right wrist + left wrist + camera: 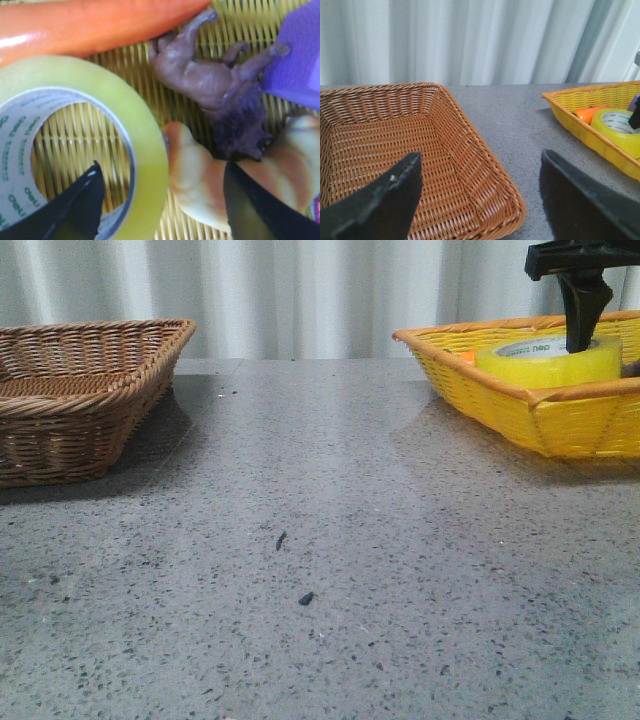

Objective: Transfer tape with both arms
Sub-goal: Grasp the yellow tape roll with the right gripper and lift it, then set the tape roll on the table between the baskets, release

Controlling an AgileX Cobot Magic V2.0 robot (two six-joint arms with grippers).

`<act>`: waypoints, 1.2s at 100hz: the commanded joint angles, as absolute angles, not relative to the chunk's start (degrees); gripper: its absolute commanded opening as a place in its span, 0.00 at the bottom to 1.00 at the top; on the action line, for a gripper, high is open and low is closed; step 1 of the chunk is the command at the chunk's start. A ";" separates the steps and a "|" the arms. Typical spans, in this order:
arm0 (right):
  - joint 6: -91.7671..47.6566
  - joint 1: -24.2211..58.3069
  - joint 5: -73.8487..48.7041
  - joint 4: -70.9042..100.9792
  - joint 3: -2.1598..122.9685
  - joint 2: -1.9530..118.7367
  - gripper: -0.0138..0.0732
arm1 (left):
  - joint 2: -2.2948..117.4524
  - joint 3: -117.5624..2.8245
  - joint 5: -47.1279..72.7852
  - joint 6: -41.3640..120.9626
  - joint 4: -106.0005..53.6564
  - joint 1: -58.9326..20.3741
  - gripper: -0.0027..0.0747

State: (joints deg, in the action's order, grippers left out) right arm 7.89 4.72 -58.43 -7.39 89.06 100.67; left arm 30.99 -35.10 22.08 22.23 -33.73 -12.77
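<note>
The yellow tape roll [548, 362] lies flat in the yellow basket [560, 425] at the far right; it also shows in the left wrist view [617, 131] and in the right wrist view [135, 135]. My right gripper [160, 192] is open and lowered into the basket. One finger [75, 205] is inside the roll's core and the other [260, 205] is outside the roll's wall, over a bread-like toy. In the front view one right finger [582, 310] shows dipping into the roll. My left gripper [480, 185] is open and empty above the brown basket's corner.
A brown wicker basket [70, 410] stands at the left [485, 165]. In the yellow basket lie an orange carrot-like object [90, 25], a brown toy animal [220, 90], a purple block [300, 60] and a bread-like toy [200, 185].
</note>
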 commanded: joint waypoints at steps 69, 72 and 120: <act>8.21 4.39 -50.99 -3.55 97.01 91.61 0.09 | 31.62 -37.06 19.68 22.31 -34.65 -13.14 0.63; 8.21 4.64 -50.50 -3.09 98.30 90.72 0.09 | 31.62 -37.06 19.68 22.31 -34.65 -13.14 0.63; 7.61 21.00 -49.08 -0.40 111.47 90.49 0.09 | 32.94 -37.06 19.35 22.31 -34.75 -13.14 0.63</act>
